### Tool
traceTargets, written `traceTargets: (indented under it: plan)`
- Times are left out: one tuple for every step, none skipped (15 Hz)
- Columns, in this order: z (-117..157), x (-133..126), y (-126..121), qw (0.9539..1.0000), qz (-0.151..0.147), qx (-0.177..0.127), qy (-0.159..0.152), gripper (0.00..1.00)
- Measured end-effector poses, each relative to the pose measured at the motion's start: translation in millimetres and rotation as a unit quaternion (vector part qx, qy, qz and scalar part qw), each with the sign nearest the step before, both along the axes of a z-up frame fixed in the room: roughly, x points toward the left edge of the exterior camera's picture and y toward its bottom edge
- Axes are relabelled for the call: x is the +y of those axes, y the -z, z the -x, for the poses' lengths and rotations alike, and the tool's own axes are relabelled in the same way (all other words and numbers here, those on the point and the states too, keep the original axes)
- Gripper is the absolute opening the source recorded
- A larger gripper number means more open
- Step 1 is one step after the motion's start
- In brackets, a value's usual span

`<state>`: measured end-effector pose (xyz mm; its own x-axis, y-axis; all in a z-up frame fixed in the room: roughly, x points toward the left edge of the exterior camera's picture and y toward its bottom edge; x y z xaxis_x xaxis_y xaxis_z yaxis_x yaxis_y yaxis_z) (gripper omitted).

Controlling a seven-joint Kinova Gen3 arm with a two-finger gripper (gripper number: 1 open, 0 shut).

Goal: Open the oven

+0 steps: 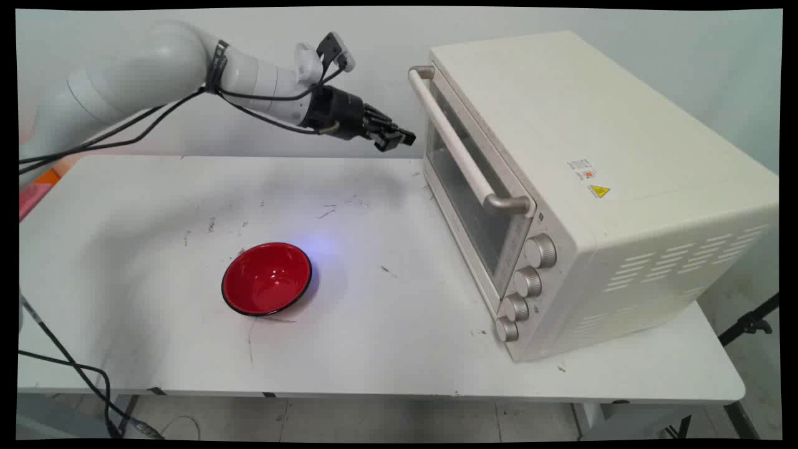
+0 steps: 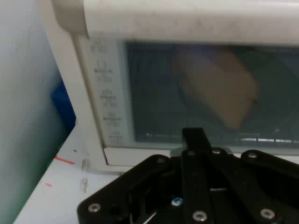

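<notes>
Bowl (image 1: 267,279) front-left of pincer (image 1: 395,138), away from oven

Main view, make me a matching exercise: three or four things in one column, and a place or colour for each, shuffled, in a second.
Things:
1. bowl
2. oven
3. hand
4. knobs

Descriptions:
A. black, raised above the table near the oven's handle
B. red, on the table left of the oven
C. cream, door shut, on the table's right
D. a row of four beside the glass door

Pairs: 1-B, 2-C, 3-A, 4-D
</notes>
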<state>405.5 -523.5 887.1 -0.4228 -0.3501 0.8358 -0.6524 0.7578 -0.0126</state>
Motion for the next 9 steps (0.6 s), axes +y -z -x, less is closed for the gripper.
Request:
traceTargets:
  plan:
    - [-1, -1, -3, 1.0, 0.002, 0.001, 0.001, 0.0]
    - [-2, -1, -6, 1.0, 0.004, 0.002, 0.002, 0.0]
    - [-4, -1, -9, 1.0, 0.005, 0.003, 0.003, 0.0]
    - [-6, 0, -11, 1.0, 0.007, 0.003, 0.005, 0.0]
    - [-8, 1, -14, 0.9999, 0.007, 0.003, 0.006, 0.0]
    - [-9, 2, -15, 0.9999, 0.008, 0.003, 0.007, 0.0]
    - [-11, 4, -19, 0.9999, 0.009, 0.003, 0.009, 0.0]
    - [-13, 6, -21, 0.9999, 0.009, 0.003, 0.011, 0.0]
    - [-14, 7, -23, 0.9999, 0.009, 0.002, 0.012, 0.0]
